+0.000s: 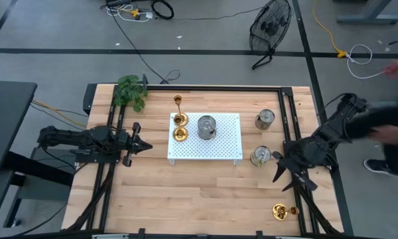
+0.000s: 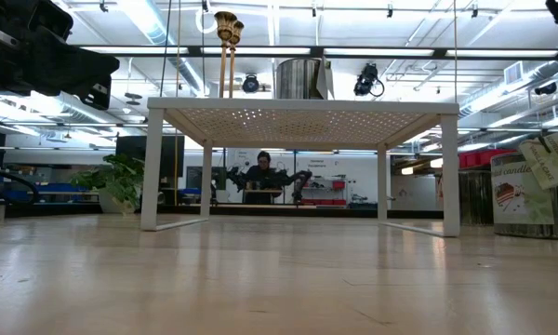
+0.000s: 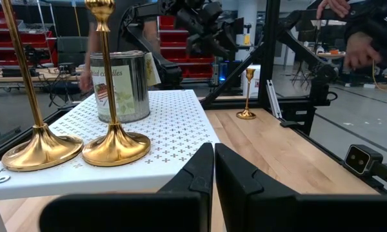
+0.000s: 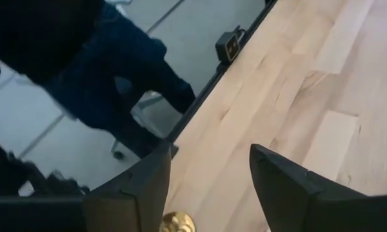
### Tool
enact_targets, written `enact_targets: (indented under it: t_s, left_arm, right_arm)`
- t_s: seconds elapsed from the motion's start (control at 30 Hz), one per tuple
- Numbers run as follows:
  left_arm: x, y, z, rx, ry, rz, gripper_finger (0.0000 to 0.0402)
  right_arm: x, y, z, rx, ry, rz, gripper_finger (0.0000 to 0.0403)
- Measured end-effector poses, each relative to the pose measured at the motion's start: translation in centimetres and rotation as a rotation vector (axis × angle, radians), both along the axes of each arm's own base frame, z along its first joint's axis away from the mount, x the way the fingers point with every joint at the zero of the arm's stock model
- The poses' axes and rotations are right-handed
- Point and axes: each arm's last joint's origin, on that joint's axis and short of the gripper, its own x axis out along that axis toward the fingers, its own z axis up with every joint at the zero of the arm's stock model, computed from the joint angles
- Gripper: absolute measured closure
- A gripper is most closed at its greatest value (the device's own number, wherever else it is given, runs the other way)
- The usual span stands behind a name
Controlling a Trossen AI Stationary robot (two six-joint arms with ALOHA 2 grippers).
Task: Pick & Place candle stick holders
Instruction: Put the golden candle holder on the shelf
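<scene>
The table [image 1: 205, 192] is pale, matt wood in smooth butt-jointed planks, and at its centre a white perforated platform [image 1: 222, 147] looks like matt painted metal. On that platform's 9 o'clock edge two candle stick holders [image 3: 74, 145] gleam in polished gold-brass, mirror-glossy on their dished bases, beside a dull silvery metal tin [image 3: 121, 87] wrapped in a paper label. At 5 o'clock a third brass holder [image 1: 280, 211] shines, while the left gripper [image 3: 214, 169] is matt black plastic.
</scene>
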Motion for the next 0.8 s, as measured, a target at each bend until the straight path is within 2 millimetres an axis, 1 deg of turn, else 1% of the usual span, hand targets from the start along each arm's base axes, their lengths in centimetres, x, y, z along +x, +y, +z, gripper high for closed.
enact_targets:
  t_s: [0.17, 0.37, 0.57, 0.8]
  left_arm:
    - [0.0, 0.0, 0.01, 0.0, 0.0, 0.0, 0.0383]
    - [0.0, 0.0, -0.01, 0.0, 0.0, 0.0, 0.0383]
    - [0.0, 0.0, -0.01, 0.0, 0.0, 0.0, 0.0383]
    - [0.0, 0.0, 0.0, 0.0, 0.0, 0.0, 0.0383]
  right_arm:
    - [-0.21, 0.22, 0.0, -0.061, -0.072, 0.078, 0.018]
    - [-0.21, 0.36, -0.05, -0.069, -0.077, 0.091, 0.0165]
    - [0.05, 0.33, 0.09, -0.069, -0.096, 0.015, 0.0134]
    - [0.1, 0.4, 0.17, -0.061, -0.109, 0.012, 0.0094]
